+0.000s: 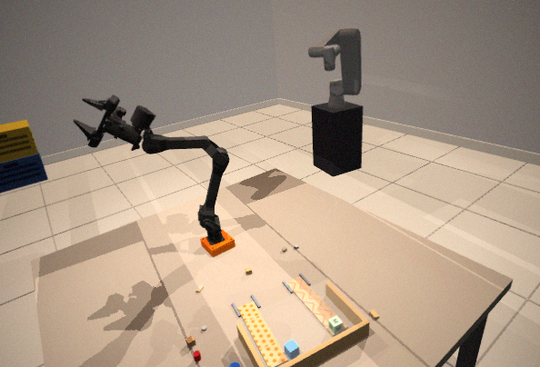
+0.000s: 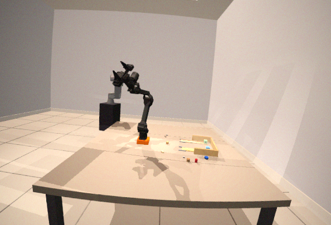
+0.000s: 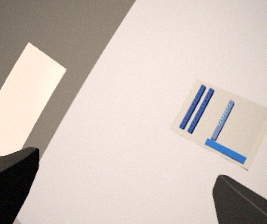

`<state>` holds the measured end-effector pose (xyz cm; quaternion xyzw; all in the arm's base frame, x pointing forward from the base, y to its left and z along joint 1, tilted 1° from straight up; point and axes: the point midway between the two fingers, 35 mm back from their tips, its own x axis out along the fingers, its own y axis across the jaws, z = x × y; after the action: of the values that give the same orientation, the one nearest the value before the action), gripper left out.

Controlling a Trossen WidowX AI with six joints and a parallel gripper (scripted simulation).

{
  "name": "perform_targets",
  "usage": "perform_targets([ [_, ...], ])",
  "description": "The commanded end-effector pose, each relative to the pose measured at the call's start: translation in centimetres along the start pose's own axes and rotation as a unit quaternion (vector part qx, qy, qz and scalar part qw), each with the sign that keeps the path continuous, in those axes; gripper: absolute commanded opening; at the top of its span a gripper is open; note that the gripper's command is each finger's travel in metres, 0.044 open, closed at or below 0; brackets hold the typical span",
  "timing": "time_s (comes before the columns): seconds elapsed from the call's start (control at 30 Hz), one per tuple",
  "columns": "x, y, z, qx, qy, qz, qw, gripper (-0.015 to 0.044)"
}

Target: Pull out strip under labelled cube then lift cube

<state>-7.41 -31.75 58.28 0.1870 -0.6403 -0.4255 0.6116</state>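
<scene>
The labelled cube (image 1: 335, 323) (image 2: 205, 141) is pale green with a dark letter on top. It rests on the far end of the zigzag strip (image 1: 311, 300) (image 2: 192, 142), inside a low wooden frame. A yellow strip with orange dots (image 1: 259, 330) (image 2: 187, 149) lies on the other side of the frame. A plain light blue cube (image 1: 291, 349) (image 2: 208, 147) sits by its far end; whether it touches the strip is unclear. My gripper (image 1: 79, 110) (image 2: 117, 66) (image 3: 129, 172) is open and empty, raised high and pointing away from the frame.
The wooden frame (image 1: 345, 306) (image 2: 206, 152) is open toward my arm's orange base (image 1: 218, 244). Short grey bars (image 1: 255, 301) (image 1: 305, 279) flank the strips' near ends. A red cylinder (image 1: 196, 355) (image 2: 196, 160), a brown block (image 1: 190, 341) (image 2: 188, 160) and a blue piece (image 2: 206, 157) lie outside the frame.
</scene>
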Motion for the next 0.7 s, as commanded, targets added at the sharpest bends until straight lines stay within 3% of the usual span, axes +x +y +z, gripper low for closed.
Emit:
perform_targets([
  [0.0,-1.2,-1.6,-5.7,-0.012,0.073,-0.033,0.997,0.0400],
  [0.33,-8.4,-3.6,-20.2,-0.070,0.291,-0.070,0.951,0.0400],
  [0.67,-21.4,-2.6,-31.1,-0.148,0.514,-0.020,0.844,0.0400],
])
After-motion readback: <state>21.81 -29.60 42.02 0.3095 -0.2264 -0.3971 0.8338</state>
